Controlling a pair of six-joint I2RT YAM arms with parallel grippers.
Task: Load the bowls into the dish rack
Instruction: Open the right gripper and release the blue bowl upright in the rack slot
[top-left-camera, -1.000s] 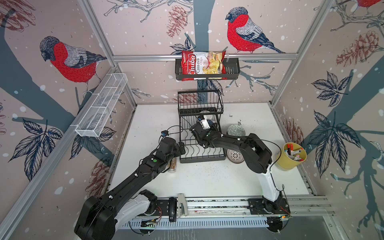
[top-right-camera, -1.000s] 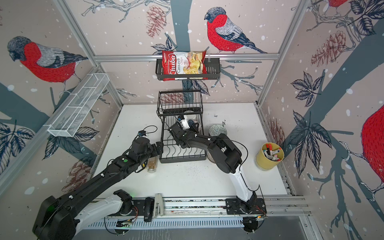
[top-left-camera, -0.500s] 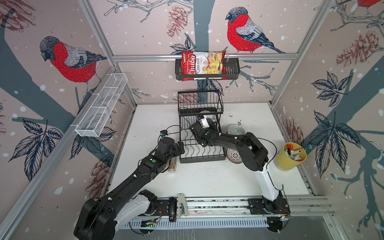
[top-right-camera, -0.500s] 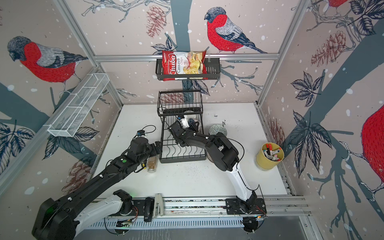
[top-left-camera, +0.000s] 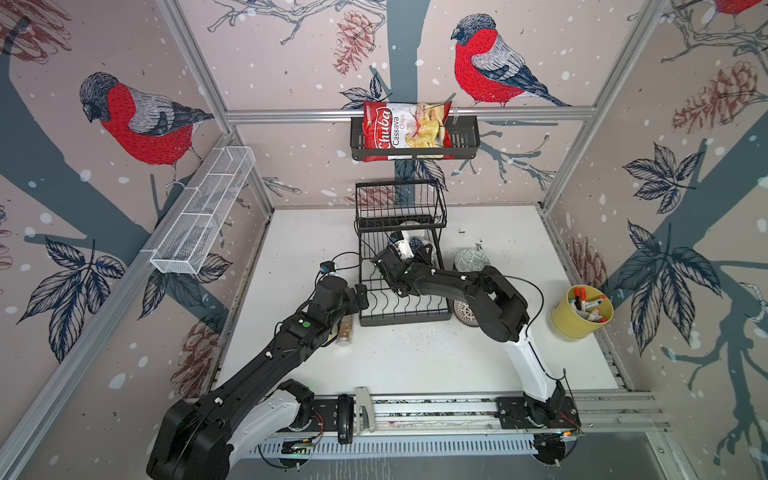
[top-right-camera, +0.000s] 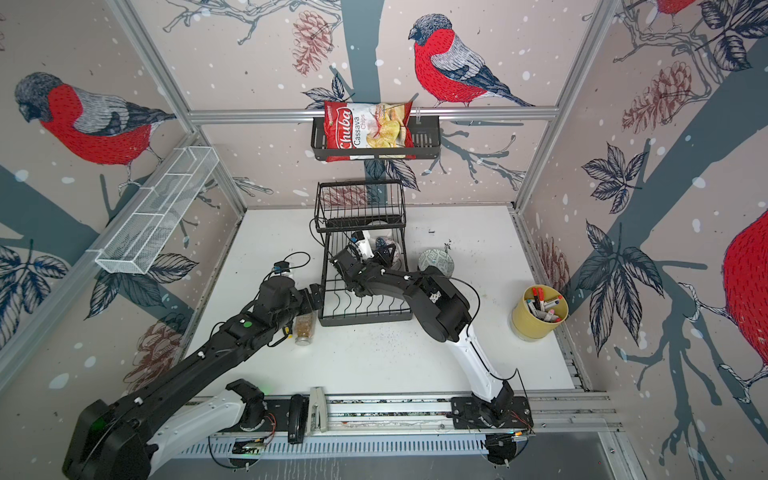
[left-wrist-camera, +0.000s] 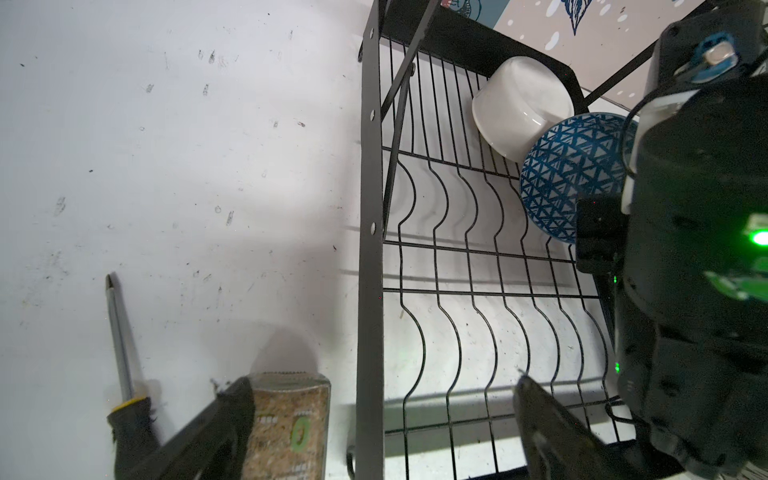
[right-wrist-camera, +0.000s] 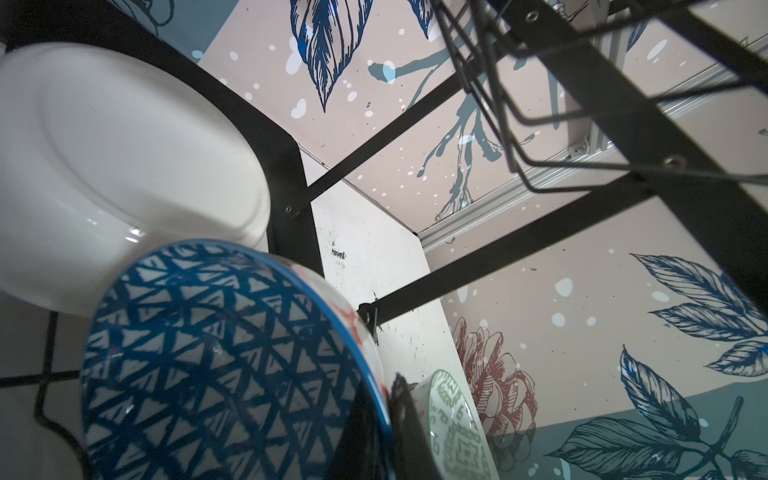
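Black wire dish rack (top-left-camera: 405, 321), wavy slotted grid, stood mid-frame. Two round ceramic bowls leaned inside, touching: glossy plain white bowl (left-wrist-camera: 519, 104), blue triangle-lattice bowl (left-wrist-camera: 569, 174). Right gripper (right-wrist-camera: 386, 401) jaws clamped latter's rim; left gripper (left-wrist-camera: 382, 382) jaws gaped apart.

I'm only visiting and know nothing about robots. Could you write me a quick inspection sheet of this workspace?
Surface: white table, dotted with dark specks.
Job's things: dish rack holds a white bowl and a blue bowl on its lower grid; a grey-green bowl and another bowl, half hidden by the right arm, sit beside it.
Clutter: jar and screwdriver lie beside the rack; yellow pot of markers at the right.
Grippers: left gripper open, empty, over the rack's edge; right gripper shut on the blue bowl's rim.
Cables: black cable loops off each arm; no snag seen.
Surroundings: bird-print walls; chips bag in a wall basket; white mesh shelf.
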